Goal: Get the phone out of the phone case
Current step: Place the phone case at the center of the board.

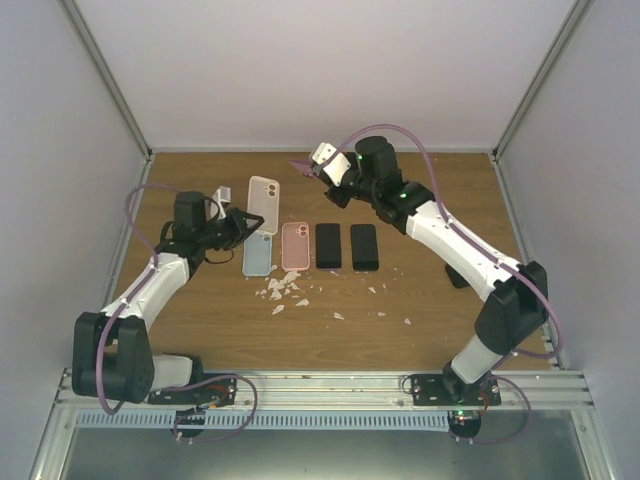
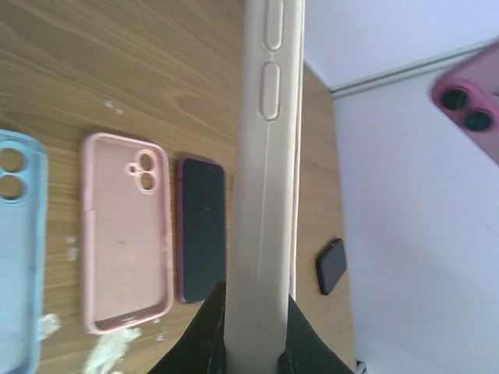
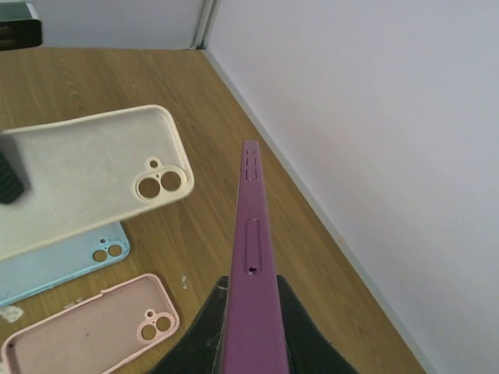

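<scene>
My left gripper [image 1: 238, 222] [image 2: 256, 300] is shut on the lower end of a cream phone case [image 1: 263, 200] [image 2: 265, 187], held up off the table at the left. The right wrist view shows the case's hollow inside [image 3: 86, 175] with light through its camera holes. My right gripper [image 1: 312, 164] [image 3: 251, 290] is shut on a purple phone [image 1: 299, 162] [image 3: 251, 249], seen edge-on with its side buttons and tray slot. It hangs near the back wall, apart from the case. Its back and two dark lenses [image 2: 470, 105] show in the left wrist view.
A blue case [image 1: 258, 257], a pink case [image 1: 295, 245] and two dark phones [image 1: 328, 245] [image 1: 364, 247] lie in a row on the wooden table [image 1: 440, 300]. White crumbs [image 1: 282, 292] are scattered in front of them. Walls close the table in at the back and sides.
</scene>
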